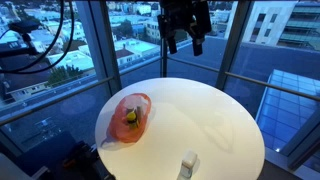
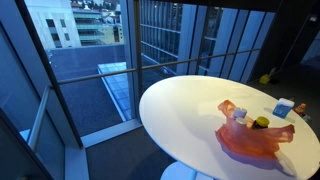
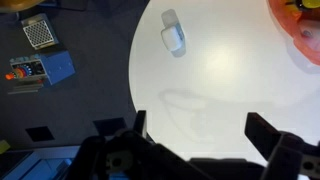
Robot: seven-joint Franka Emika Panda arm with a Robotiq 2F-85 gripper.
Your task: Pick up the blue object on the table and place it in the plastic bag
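The blue object (image 1: 188,164) is a small pale-blue block lying near the rim of the round white table (image 1: 215,115). It also shows in an exterior view (image 2: 284,108) and in the wrist view (image 3: 173,38). The plastic bag (image 1: 130,118) is orange-red and translucent and lies on the table with a yellow-green thing inside; it shows in both exterior views (image 2: 255,140) and at the wrist view's corner (image 3: 300,20). My gripper (image 1: 185,38) hangs high above the table, open and empty. In the wrist view (image 3: 200,128) its fingers frame bare tabletop, well away from the blue object.
Glass window walls with metal rails (image 1: 100,60) surround the table. In the wrist view, a blue box (image 3: 55,68) and a gridded pad (image 3: 38,35) lie on the dark floor beside the table. A yellow thing (image 2: 265,77) sits on the floor by the glass.
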